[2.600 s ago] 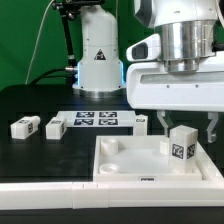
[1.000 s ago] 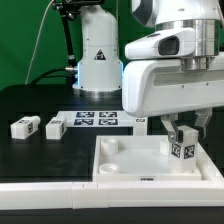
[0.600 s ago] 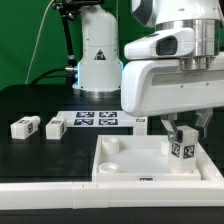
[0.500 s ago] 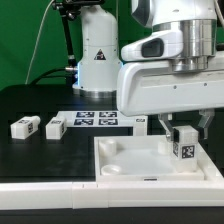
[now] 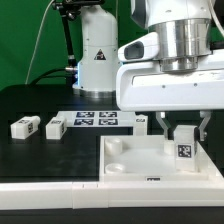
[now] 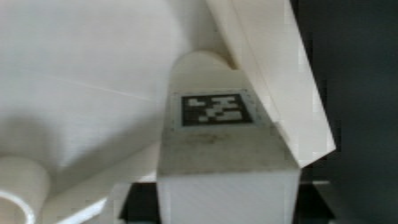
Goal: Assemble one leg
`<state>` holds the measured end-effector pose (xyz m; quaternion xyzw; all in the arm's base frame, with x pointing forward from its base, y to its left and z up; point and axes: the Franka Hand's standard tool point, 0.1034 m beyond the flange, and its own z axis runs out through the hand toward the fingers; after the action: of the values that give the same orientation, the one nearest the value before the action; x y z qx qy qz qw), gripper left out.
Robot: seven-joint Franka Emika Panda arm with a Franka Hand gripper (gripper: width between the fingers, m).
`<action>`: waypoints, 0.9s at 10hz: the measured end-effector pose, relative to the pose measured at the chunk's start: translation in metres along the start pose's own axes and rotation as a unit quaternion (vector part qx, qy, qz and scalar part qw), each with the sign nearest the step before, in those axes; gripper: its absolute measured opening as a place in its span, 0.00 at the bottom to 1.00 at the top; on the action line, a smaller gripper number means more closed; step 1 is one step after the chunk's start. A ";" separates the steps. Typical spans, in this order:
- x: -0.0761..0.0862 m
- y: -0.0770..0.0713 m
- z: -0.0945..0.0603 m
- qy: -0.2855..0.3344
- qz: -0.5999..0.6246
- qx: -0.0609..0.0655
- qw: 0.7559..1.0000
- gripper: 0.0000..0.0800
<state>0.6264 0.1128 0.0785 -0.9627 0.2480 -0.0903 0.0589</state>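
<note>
I am noting the tray point(image 5: 125, 165) sitting further right than before; the gripper point(image 5: 183, 128) is clamping the leg point(image 5: 183, 148) upright in the tray's far-right corner.

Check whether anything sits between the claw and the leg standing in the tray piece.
Nothing visible does. The leg stands upright at a corner of the square tray-like piece, and the claw already straddles its top, one finger on each side. The wrist view shows only the tagged leg between them.
</note>
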 end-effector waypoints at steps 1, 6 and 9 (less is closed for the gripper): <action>0.000 0.000 0.000 0.002 0.033 -0.002 0.999 0.36; -0.001 -0.001 0.000 0.001 -0.006 -0.005 1.000 0.68; -0.003 -0.004 0.000 0.001 -0.185 -0.014 0.983 0.81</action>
<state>0.6260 0.1180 0.0791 -0.9926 0.0673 -0.0974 0.0279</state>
